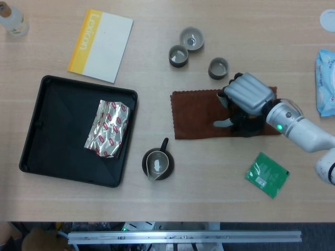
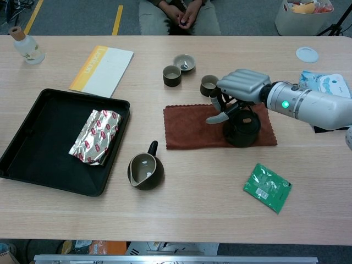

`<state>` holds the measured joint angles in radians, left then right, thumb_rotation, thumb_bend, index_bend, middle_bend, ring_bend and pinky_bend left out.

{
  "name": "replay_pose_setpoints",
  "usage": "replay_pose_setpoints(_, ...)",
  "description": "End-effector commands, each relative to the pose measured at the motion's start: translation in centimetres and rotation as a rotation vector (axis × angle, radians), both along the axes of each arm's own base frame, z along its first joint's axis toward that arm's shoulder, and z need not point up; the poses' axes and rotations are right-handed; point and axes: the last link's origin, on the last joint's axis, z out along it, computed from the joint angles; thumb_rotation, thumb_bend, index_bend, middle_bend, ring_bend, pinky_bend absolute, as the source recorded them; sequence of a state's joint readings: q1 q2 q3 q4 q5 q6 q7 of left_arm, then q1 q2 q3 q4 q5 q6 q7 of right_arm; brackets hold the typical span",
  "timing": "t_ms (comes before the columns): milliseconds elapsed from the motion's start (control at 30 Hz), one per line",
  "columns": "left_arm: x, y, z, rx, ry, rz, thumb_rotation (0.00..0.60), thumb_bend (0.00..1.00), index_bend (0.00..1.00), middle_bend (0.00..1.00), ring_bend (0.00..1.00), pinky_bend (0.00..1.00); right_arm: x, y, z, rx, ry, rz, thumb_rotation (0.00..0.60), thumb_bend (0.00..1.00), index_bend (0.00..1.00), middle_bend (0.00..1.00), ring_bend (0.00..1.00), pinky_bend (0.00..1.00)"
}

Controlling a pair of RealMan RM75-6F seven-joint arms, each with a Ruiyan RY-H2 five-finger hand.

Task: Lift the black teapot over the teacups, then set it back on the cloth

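The pale wood-grain table [image 2: 181, 214] fills both views, and past its far edge the chest view shows a grey floor with yellow lines [image 2: 117, 19], a seated person's clasped hands [image 2: 180, 12] and a white bin [image 2: 300, 15] of bright items.

On the brown cloth [image 1: 196, 112] stands the black teapot [image 2: 242, 127], toward the cloth's right end. The right hand [image 2: 242, 87] arches over its top, fingers [image 2: 220, 102] curled down at the handle, and holds the teapot. The silver forearm [image 2: 313, 107] runs off to the right with a green light on the wrist. The left hand is in neither view.

Three teacups sit beyond the cloth: one dark cup [image 1: 178, 55], a wider pale one [image 1: 191, 38] just beside it, and a third [image 1: 218, 68] close to the cloth's far edge, near the hand.

In front of the cloth stands a dark pitcher [image 1: 157, 163] with a handle (pale inside). A black tray [image 1: 52, 157] at the left holds a shiny foil packet [image 1: 108, 127]. A yellow-and-white booklet [image 1: 100, 45] lies beyond it, and a small bottle [image 1: 11, 20] stands at the far left corner. A green sachet [image 1: 267, 174] lies to the right, and a blue wipes pack [image 1: 325, 82] and a white lid [image 1: 327, 20] sit by the right edge.
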<state>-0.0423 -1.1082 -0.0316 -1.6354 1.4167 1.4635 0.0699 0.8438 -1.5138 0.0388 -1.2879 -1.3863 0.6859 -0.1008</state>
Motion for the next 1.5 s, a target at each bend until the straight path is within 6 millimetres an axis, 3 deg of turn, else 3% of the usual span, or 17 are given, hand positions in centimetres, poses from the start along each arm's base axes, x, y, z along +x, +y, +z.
replay_pose_setpoints(33,0.0,0.0,0.0,0.000,0.000,0.001,0.600,0.25,0.12,0.14,0.10,0.07,-0.3,0.0,0.5,-0.004,0.004,-0.007,0.144,0.11,0.56,0.59,0.48,0.33)
replay_pose_setpoints(400,0.3,0.3,-0.6,-0.014,0.001,-0.005,0.600,0.25,0.12,0.14,0.10,0.07,-1.7,0.0,2.0,-0.003,0.039,-0.028,0.146,0.11,0.62,0.65,0.57,0.33)
replay_pose_setpoints(633,0.3,0.2,-0.6,-0.014,0.001,0.000,0.600,0.25,0.12,0.14,0.10,0.07,-2.3,0.3,2.7,0.001,0.050,-0.044,0.147,0.11,0.62,0.66,0.57,0.33)
replay_pose_setpoints(1033,0.5,0.3,-0.7,-0.013,-0.001,-0.002,0.600,0.25,0.12,0.14,0.10,0.07,-1.9,0.7,3.4,0.018,0.030,-0.054,0.156,0.13,0.66,0.70,0.62,0.33)
replay_pose_setpoints(1500,0.3,0.2,-0.6,-0.009,-0.001,0.004,0.600,0.25,0.12,0.14,0.10,0.07,-1.5,0.5,3.4,0.035,0.019,-0.081,0.206,0.18,0.78,0.80,0.78,0.33)
